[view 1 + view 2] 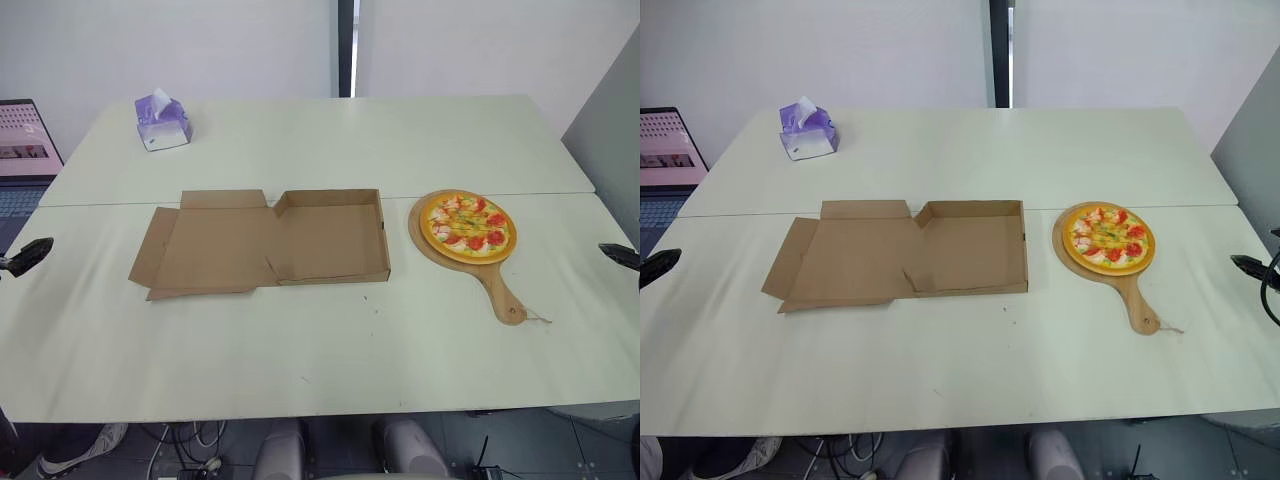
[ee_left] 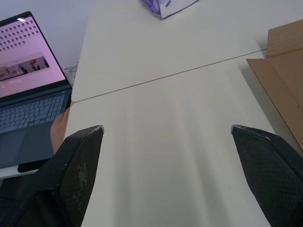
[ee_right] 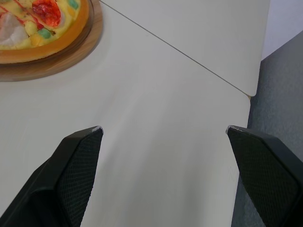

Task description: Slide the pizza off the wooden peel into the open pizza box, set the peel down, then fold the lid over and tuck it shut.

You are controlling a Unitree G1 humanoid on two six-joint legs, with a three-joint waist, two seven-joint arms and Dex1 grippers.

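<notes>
Now left hand (image 2: 165,127) and right hand (image 3: 163,127) gape wide at opposite table (image 1: 300,345) edges, seemingly clear of peel (image 1: 495,283).

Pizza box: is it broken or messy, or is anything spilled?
Nothing looks wrong. The pizza box lies open on the table, its lid spread flat with no tears showing. The pizza sits whole on the wooden board, and nothing has spilled.
</notes>
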